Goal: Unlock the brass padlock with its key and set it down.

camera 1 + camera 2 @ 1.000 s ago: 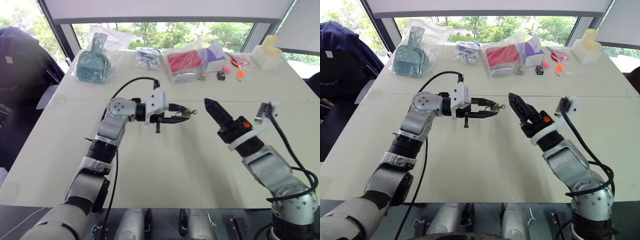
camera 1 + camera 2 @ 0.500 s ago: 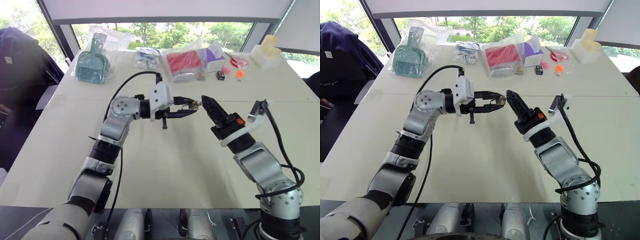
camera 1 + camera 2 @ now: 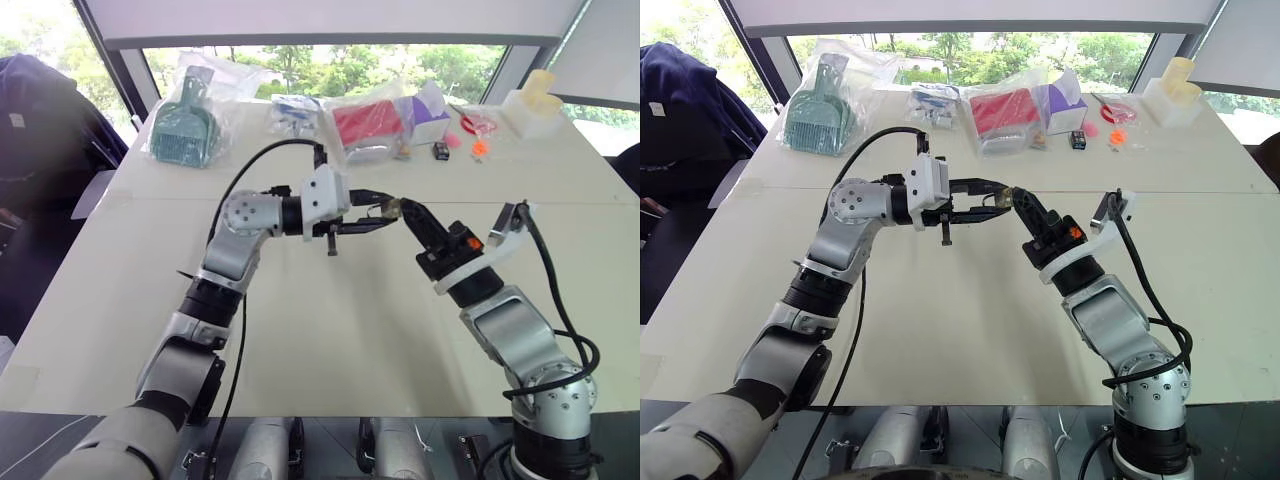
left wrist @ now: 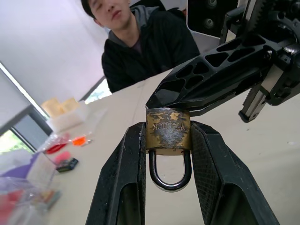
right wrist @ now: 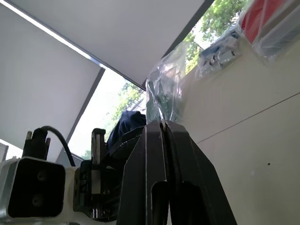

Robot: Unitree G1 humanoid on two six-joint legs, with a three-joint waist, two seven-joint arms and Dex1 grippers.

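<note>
Table: white; bagged items lie along its far edge, well beyond the padlock.
Left gripper: held above the table, fingers clamped on the padlock's sides.
Right gripper: was apart from the padlock a second ago; now its tip meets the padlock's keyhole end, fingers pressed together.
Padlock: shackle closed, pointing back toward the left wrist.
Key: too small to tell.
Meaning: probably gripping the key to turn it; unlocking not yet done.

- A wide white table carries everything (mostly along its far edge).
- Far edge: bagged teal brush, clear bag of small parts, bagged red item, purple box, small black box, orange bits, pale block.
</note>
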